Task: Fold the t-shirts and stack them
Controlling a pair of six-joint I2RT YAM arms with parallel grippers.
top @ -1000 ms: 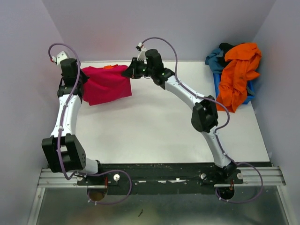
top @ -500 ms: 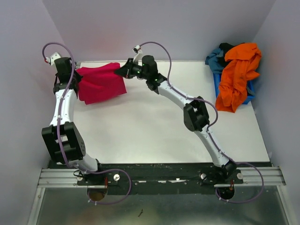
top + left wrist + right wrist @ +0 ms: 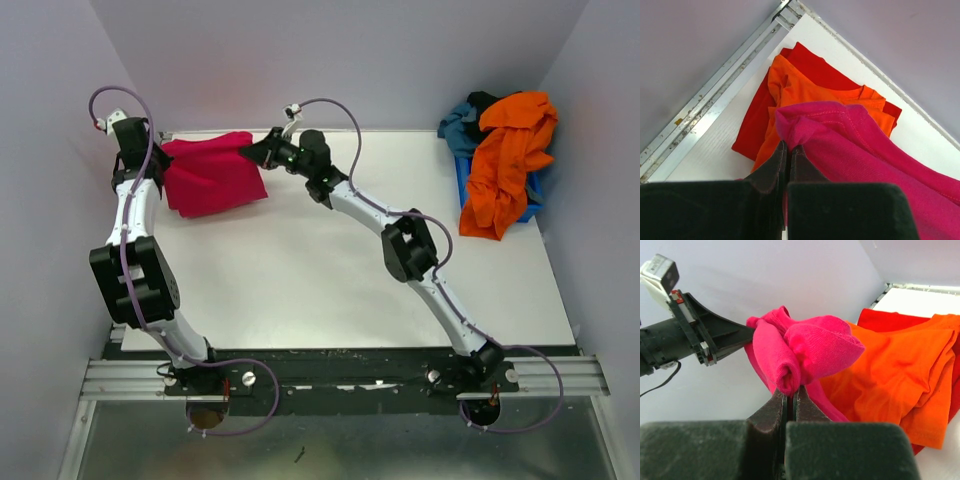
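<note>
Ok, left gripper is pinched tight on a bunched corner of the pink shirt. Right gripper is likewise clamped on another bunched corner. The pink shirt is stretched between them at the table's far-left corner, over the folded orange shirt and red shirt.

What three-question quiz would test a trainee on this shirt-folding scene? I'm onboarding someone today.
1. True or false: the left end effector and the right end effector are both shut on the magenta t-shirt.
2. What lies directly under the folded orange t-shirt? A black tee, B red tee, C teal tee.
3. Where does the loose orange t-shirt hang?
Key: 1 true. 2 B, the red t-shirt. 3 over the blue bin, far right.
</note>
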